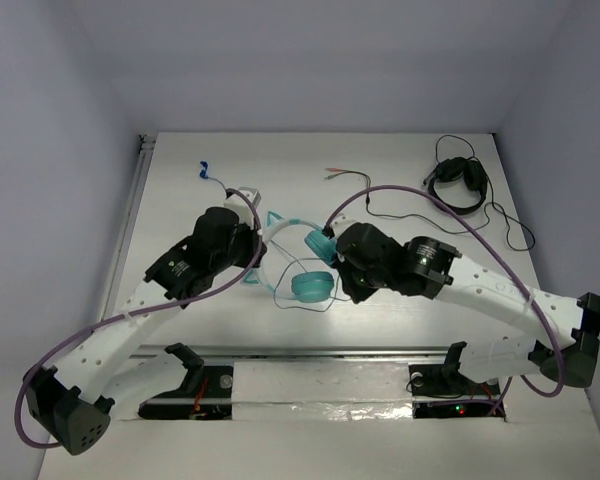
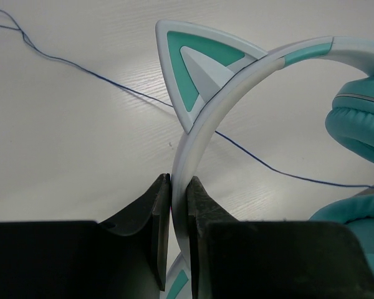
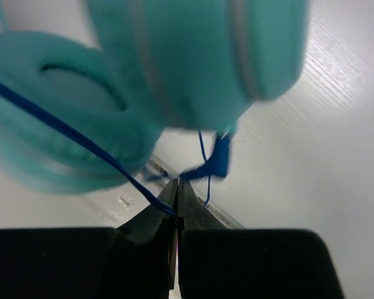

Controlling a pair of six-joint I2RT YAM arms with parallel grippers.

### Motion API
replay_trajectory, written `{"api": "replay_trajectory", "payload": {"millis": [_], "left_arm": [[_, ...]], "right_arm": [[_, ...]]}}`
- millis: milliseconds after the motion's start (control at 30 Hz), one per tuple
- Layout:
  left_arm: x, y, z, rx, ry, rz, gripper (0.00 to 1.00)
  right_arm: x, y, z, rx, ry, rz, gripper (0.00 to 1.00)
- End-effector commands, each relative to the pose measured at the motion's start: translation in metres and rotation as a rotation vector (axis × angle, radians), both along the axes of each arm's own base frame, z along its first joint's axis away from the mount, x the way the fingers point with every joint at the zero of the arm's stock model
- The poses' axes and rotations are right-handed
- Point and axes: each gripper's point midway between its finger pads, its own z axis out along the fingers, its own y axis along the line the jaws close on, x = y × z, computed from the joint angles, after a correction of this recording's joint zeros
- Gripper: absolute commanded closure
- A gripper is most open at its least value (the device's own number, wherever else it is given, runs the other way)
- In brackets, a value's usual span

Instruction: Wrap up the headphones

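The teal headphones (image 1: 310,287) with a white cat-ear headband (image 2: 218,93) hang above the table's middle between my arms. My left gripper (image 2: 179,184) is shut on the white headband just below one cat ear (image 2: 196,68). My right gripper (image 3: 177,185) is shut on the headphones' thin blue cable (image 3: 81,140), close under the teal ear cups (image 3: 174,62). The cable runs across one cup and also trails over the table in the left wrist view (image 2: 112,81). Its blue plug (image 1: 204,170) lies at the far left in the top view.
Smaller black headphones (image 1: 458,182) with a black cable lie at the far right. A loose black cable with red-tipped ends (image 1: 342,175) lies at the back middle. Purple arm cables (image 1: 420,195) loop over the table. The table's front edge (image 1: 320,352) runs just behind my arm bases.
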Motion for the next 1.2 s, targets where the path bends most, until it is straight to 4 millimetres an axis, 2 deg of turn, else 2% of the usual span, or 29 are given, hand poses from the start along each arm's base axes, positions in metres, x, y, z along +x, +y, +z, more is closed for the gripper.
{"api": "replay_trajectory", "payload": {"millis": [0, 100, 167, 233, 300, 367, 433, 500, 567, 667, 700, 767, 800, 867, 900, 1000, 1067, 1167], "left_arm": [[-0.007, -0.015, 0.037, -0.103, -0.110, -0.107, 1.00], [-0.005, -0.006, 0.032, -0.072, -0.117, -0.068, 1.00], [-0.012, -0.014, 0.038, -0.098, -0.127, -0.134, 1.00], [-0.015, -0.019, 0.040, -0.110, -0.117, -0.165, 1.00], [-0.008, -0.011, 0.034, -0.069, -0.111, -0.109, 1.00], [-0.005, -0.007, 0.029, -0.042, -0.086, -0.080, 1.00], [-0.006, -0.009, 0.027, -0.028, -0.072, -0.102, 1.00], [-0.009, -0.018, 0.027, -0.049, -0.066, -0.156, 1.00], [-0.010, -0.021, 0.028, -0.056, -0.071, -0.172, 1.00], [-0.001, -0.008, 0.019, -0.002, -0.053, -0.088, 1.00], [-0.002, -0.010, 0.016, 0.004, -0.040, -0.101, 1.00], [-0.007, -0.017, 0.022, -0.032, -0.057, -0.146, 1.00], [-0.009, -0.020, 0.026, -0.045, -0.064, -0.170, 1.00], [-0.012, -0.021, 0.032, -0.058, -0.076, -0.183, 1.00], [-0.013, -0.023, 0.033, -0.065, -0.074, -0.199, 1.00], [-0.021, -0.028, 0.033, -0.084, -0.063, -0.241, 1.00], [-0.025, -0.031, 0.035, -0.105, -0.070, -0.268, 1.00], [-0.035, -0.042, 0.044, -0.154, -0.075, -0.347, 1.00]], "right_arm": [[0.017, -0.002, 0.010, -0.027, -0.064, -0.030, 1.00], [0.025, -0.007, 0.014, -0.040, -0.091, -0.063, 1.00], [0.035, -0.009, 0.019, -0.030, -0.116, -0.097, 1.00], [0.046, -0.003, 0.025, 0.011, -0.133, -0.117, 1.00], [0.055, 0.000, 0.038, 0.049, -0.160, -0.137, 1.00], [0.054, 0.003, 0.051, 0.091, -0.175, -0.124, 1.00], [0.053, 0.004, 0.070, 0.145, -0.206, -0.110, 1.00], [0.063, -0.005, 0.076, 0.137, -0.242, -0.146, 1.00], [0.068, -0.009, 0.076, 0.131, -0.243, -0.162, 1.00], [0.060, 0.000, 0.079, 0.178, -0.218, -0.111, 1.00], [0.061, 0.000, 0.083, 0.196, -0.228, -0.115, 1.00], [0.064, -0.006, 0.082, 0.182, -0.256, -0.134, 1.00], [0.076, -0.019, 0.080, 0.144, -0.282, -0.195, 1.00], [0.088, -0.029, 0.082, 0.126, -0.316, -0.260, 1.00], [0.097, -0.035, 0.090, 0.148, -0.347, -0.305, 1.00], [0.105, -0.031, 0.102, 0.208, -0.379, -0.307, 1.00], [0.111, -0.028, 0.099, 0.205, -0.380, -0.310, 1.00], [0.118, -0.011, 0.093, 0.227, -0.372, -0.279, 1.00]]}}
